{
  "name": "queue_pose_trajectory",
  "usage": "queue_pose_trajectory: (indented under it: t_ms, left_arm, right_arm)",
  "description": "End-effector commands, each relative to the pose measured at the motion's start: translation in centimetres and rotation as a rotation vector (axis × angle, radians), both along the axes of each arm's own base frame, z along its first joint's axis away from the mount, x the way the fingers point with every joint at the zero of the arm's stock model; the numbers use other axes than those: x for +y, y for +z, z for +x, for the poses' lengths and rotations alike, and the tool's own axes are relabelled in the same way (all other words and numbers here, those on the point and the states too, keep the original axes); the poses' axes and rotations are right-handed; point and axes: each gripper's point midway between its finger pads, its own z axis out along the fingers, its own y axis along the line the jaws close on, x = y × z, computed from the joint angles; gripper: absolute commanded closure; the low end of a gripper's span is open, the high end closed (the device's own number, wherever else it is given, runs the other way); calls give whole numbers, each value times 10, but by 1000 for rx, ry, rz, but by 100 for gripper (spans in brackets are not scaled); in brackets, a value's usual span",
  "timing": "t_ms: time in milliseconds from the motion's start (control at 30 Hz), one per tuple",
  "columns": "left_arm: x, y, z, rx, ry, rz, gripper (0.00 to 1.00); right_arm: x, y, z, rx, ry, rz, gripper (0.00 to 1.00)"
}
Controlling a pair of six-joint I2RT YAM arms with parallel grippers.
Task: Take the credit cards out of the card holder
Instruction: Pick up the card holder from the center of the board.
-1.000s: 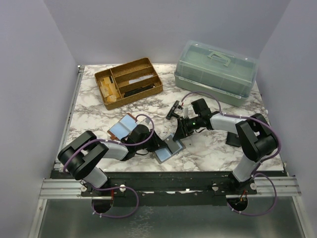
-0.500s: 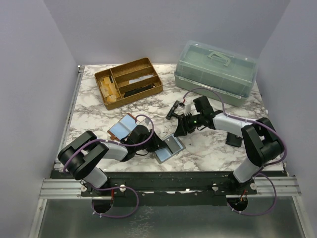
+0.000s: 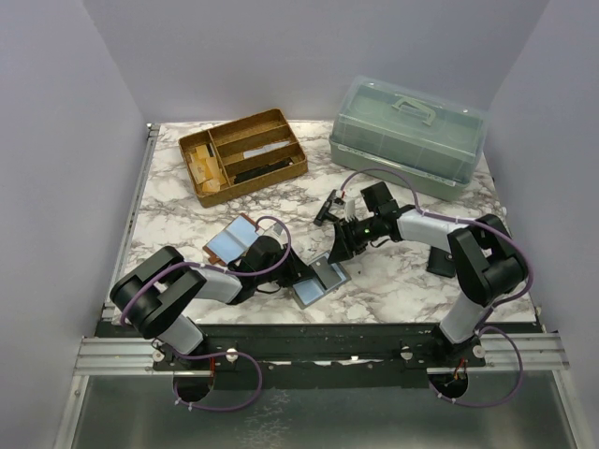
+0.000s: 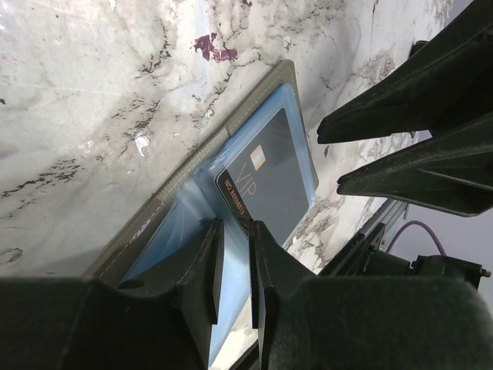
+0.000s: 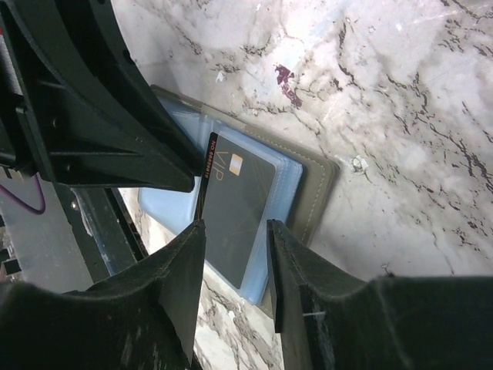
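The card holder (image 3: 323, 278) lies open near the table's front edge, olive-grey (image 4: 285, 73) with light-blue leaves inside (image 5: 320, 181). A dark card marked VIP (image 4: 269, 173) (image 5: 239, 208) lies on its right half. My left gripper (image 4: 231, 223) (image 3: 301, 273) is down on the left leaf, its jaws a narrow gap apart with the blue leaf showing through. My right gripper (image 5: 235, 225) (image 3: 339, 248) stands open just above the dark card, one finger on each side. An open light-blue booklet lies on the table, left of my left arm.
A wooden divided tray (image 3: 243, 154) sits at the back left. A green lidded box (image 3: 407, 126) stands at the back right. A small black object (image 3: 438, 262) lies by my right arm. The table's front edge runs just in front of the holder.
My right gripper has opened wider and shifted slightly over the holder. The left arm and the holder have not moved.
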Motion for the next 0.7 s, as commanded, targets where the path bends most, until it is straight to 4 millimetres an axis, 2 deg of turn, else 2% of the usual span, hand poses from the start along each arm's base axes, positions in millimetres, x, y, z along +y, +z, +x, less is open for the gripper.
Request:
queue_pose_trajectory:
  t_ms: [0, 367, 667]
  left_arm:
    - [9, -21, -8, 47, 0, 55, 74]
    - [8, -21, -8, 47, -3, 47, 74]
    - [7, -20, -8, 45, -6, 40, 75]
  right_arm:
    - [-3, -9, 4, 11, -10, -41, 57]
    - [0, -16, -4, 73, 15, -43, 62]
    - [9, -1, -13, 96, 63, 37, 68]
